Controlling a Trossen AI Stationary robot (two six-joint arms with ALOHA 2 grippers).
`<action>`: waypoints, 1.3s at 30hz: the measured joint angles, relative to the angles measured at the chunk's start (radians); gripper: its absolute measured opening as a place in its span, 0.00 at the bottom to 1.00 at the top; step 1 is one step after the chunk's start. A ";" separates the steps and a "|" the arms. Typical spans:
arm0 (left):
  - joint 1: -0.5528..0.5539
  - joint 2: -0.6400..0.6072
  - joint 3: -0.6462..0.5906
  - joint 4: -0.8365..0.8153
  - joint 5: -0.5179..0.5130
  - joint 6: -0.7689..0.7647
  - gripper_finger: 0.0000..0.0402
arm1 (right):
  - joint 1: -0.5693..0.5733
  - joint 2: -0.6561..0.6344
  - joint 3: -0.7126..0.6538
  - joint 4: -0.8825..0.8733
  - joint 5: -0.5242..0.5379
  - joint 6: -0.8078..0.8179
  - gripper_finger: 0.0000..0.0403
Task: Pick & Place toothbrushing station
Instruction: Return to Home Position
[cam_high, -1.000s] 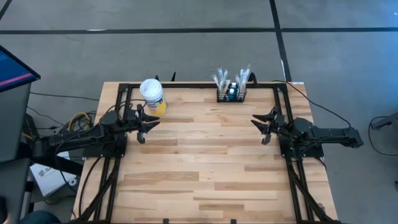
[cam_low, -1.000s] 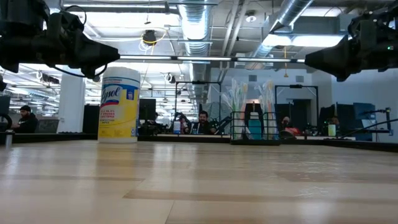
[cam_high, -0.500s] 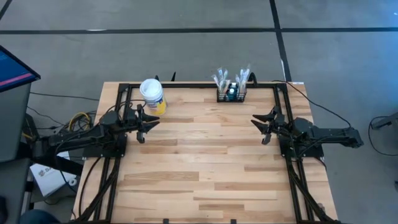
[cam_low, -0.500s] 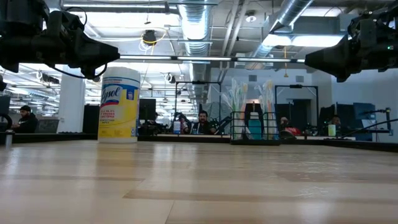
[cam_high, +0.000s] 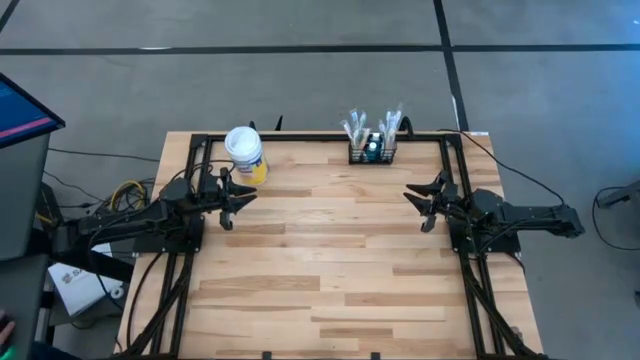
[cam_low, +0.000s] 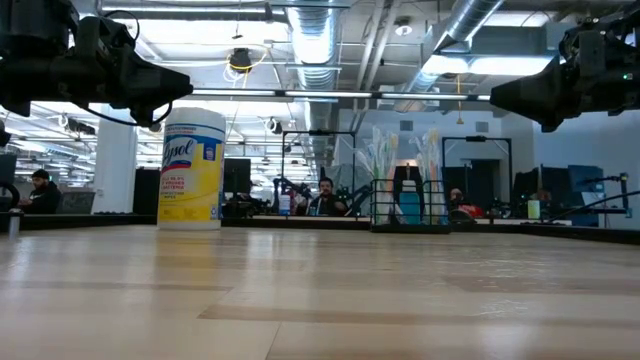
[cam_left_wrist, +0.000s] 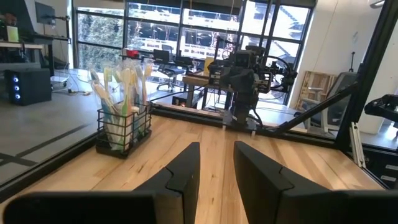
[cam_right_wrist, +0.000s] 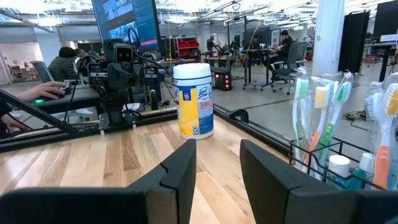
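Caddy (cam_high: 372, 152) at far edge, well apart from both jaws

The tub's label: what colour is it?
Yellow; the tub's label shows best in the low view.

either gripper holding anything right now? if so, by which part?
Nothing held. The left gripper and right gripper are both open and empty above the table; the toothbrushes stand in the black mesh caddy.

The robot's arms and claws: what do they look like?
The left arm and right arm are dark, almost black, chunky and jointed, with black cables beside them. The left gripper and the right gripper each end in two flat matte-black fingers with tapered tips. No markings show.
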 joint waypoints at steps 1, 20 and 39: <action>0.000 0.000 0.000 0.000 0.000 0.000 0.23 | 0.000 0.000 0.000 0.000 0.000 0.000 0.29; 0.000 0.000 0.000 0.008 0.000 0.000 0.23 | 0.000 0.000 0.000 0.000 0.000 0.000 0.29; 0.000 0.000 0.000 0.014 0.000 0.001 0.23 | 0.000 0.000 -0.001 0.000 0.000 0.000 0.29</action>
